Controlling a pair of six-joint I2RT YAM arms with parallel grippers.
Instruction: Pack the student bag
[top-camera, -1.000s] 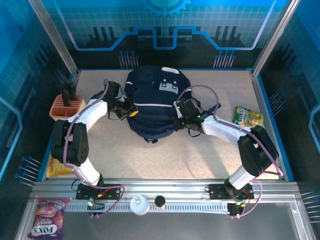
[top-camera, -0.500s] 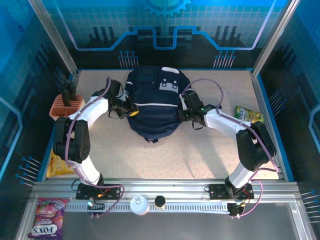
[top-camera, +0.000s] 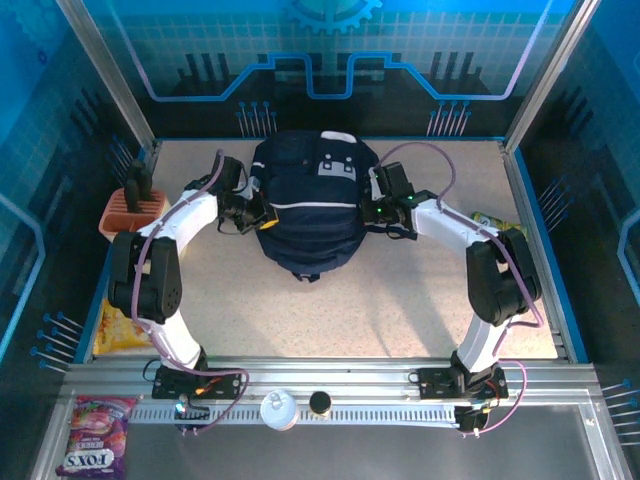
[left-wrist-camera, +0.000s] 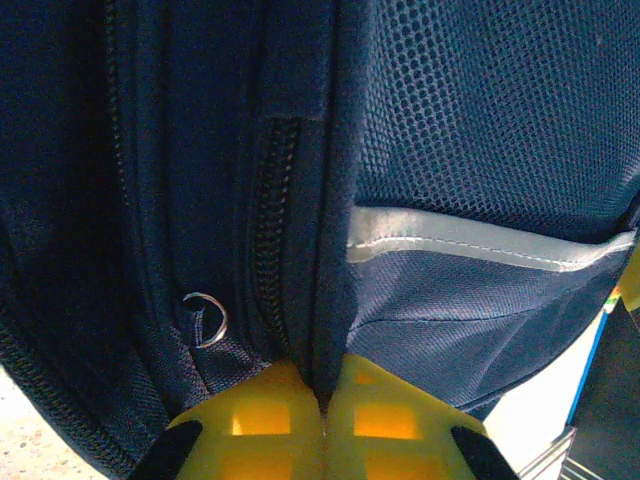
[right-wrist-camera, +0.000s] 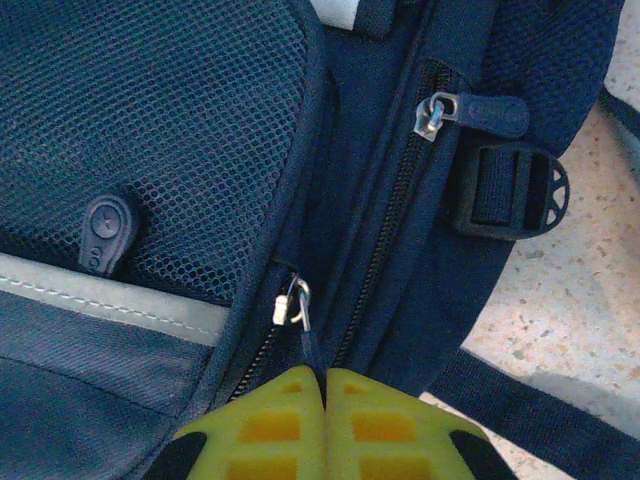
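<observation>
Pinching a seam (left-wrist-camera: 328, 250) of the student bag (top-camera: 305, 215) (flat on the table (top-camera: 400, 300)) in the shut left gripper (left-wrist-camera: 325, 405), its thin zip tab (right-wrist-camera: 300, 310) in the shut right gripper (right-wrist-camera: 322, 385). Might lose the tiny tab if pulled crooked, or drag the bag.
</observation>
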